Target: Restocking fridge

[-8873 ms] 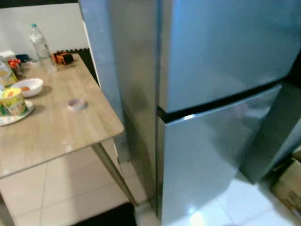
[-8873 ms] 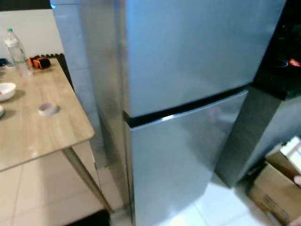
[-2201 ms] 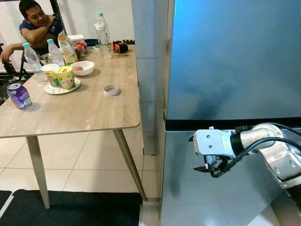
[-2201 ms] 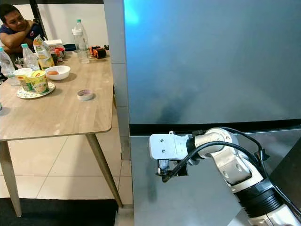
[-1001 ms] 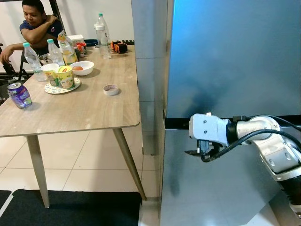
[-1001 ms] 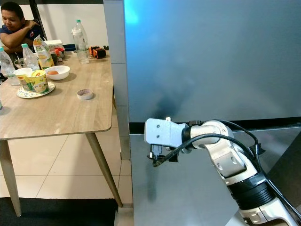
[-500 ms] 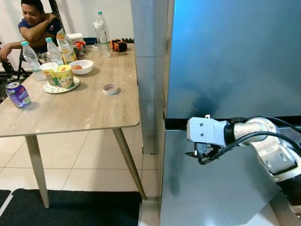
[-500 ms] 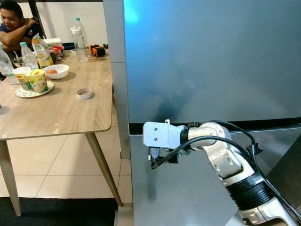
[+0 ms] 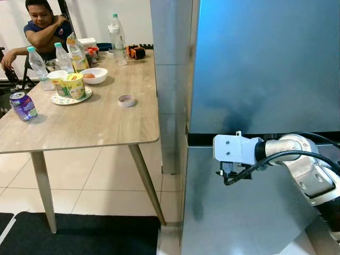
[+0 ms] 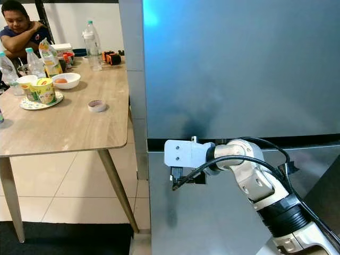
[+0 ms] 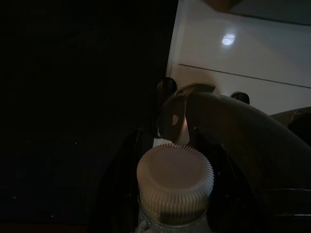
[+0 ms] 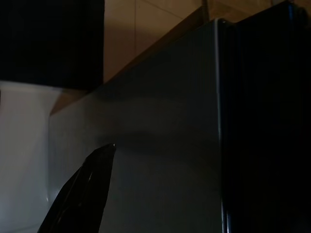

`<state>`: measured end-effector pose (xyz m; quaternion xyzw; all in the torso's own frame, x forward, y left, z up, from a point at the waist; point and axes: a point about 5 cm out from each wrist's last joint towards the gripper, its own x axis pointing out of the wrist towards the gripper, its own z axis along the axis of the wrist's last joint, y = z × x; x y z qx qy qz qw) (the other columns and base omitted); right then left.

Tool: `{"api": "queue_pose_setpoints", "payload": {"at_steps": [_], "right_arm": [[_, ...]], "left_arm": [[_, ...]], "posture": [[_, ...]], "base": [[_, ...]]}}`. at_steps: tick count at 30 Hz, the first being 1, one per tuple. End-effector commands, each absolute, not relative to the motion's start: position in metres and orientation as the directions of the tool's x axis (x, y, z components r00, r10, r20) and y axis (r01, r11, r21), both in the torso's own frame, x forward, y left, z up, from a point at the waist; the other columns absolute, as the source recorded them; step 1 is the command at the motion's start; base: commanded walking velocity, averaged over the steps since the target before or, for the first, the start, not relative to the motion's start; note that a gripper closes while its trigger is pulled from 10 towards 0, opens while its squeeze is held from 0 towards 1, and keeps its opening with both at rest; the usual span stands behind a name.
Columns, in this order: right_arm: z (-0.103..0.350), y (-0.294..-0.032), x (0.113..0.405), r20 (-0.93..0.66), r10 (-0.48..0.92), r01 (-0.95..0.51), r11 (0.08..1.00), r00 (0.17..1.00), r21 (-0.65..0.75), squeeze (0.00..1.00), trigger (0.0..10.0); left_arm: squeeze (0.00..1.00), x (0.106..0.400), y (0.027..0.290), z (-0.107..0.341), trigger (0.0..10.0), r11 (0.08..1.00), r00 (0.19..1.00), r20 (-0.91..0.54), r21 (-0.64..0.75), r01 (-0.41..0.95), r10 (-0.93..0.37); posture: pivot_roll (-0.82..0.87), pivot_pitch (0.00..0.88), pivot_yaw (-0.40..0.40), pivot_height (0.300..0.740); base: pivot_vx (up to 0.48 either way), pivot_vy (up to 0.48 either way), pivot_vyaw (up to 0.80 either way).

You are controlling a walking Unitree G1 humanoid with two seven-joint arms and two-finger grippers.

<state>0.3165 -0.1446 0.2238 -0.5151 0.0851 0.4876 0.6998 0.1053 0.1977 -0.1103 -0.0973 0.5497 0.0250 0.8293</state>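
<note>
Right end effector is at the fridge, just under the dark gap between the upper and lower doors; whether its fingers are wide or narrow, I cannot tell. Left end effector grips a bottle with a ribbed white cap. Beside the fridge, the counter carries bottles, cups and a purple can.

A pale wood-grain worktop on slanted legs carries a purple drinks can, a plate of yellow cups, a white bowl, clear plastic bottles and a small roll of tape. It stands on the beige tiled floor.
</note>
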Motion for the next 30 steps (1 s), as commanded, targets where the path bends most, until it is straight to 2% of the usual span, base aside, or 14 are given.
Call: {"api": "queue_pose_setpoints", "payload": {"at_steps": [1, 9, 14, 15, 18, 30], "right_arm": [[0.223, -0.147, 0.315, -0.66, 0.553, -0.772, -0.047, 0.508, -0.634, 0.0, 10.0], [0.225, -0.149, 0.315, -0.666, 0.555, -0.775, -0.061, 0.498, -0.629, 0.0, 10.0], [0.222, -0.15, 0.31, -0.688, 0.573, -0.797, -0.097, 0.445, -0.596, 0.0, 10.0], [0.22, -0.151, 0.306, -0.707, 0.585, -0.815, -0.129, 0.397, -0.565, 0.0, 10.0], [0.219, -0.151, 0.303, -0.717, 0.598, -0.831, -0.146, 0.358, -0.537, 0.0, 10.0], [0.224, -0.148, 0.3, -0.702, 0.642, -0.838, -0.167, 0.308, -0.52, 0.0, 10.0]], "left_arm": [[0.0, 0.082, 0.18, -0.118, 10.0, 0.975, 0.308, -0.943, -0.178, -0.136, -0.129], [0.0, 0.082, 0.18, -0.118, 10.0, 0.975, 0.309, -0.942, -0.18, -0.133, -0.132], [0.0, 0.083, 0.18, -0.118, 10.0, 0.975, 0.31, -0.942, -0.18, -0.131, -0.133], [0.0, 0.083, 0.179, -0.118, 10.0, 0.975, 0.31, -0.941, -0.18, -0.13, -0.133], [0.0, 0.083, 0.179, -0.118, 10.0, 0.975, 0.31, -0.942, -0.18, -0.131, -0.132], [0.0, 0.082, 0.179, -0.118, 10.0, 0.974, 0.306, -0.942, -0.182, -0.132, -0.135]], "posture": [[-0.11, 0.01, -0.042, 0.74], [-0.12, 0.009, -0.044, 0.74], [-0.12, 0.007, -0.042, 0.74], [-0.12, 0.008, -0.043, 0.74], [-0.12, 0.008, -0.043, 0.74], [-0.12, 0.008, -0.047, 0.74]], "base": [[0.0, 0.0, 0.0], [0.0, 0.0, 0.0], [0.0, 0.0, 0.0], [0.0, 0.0, 0.0], [0.0, 0.0, 0.0], [0.0, 0.0, 0.0]]}}
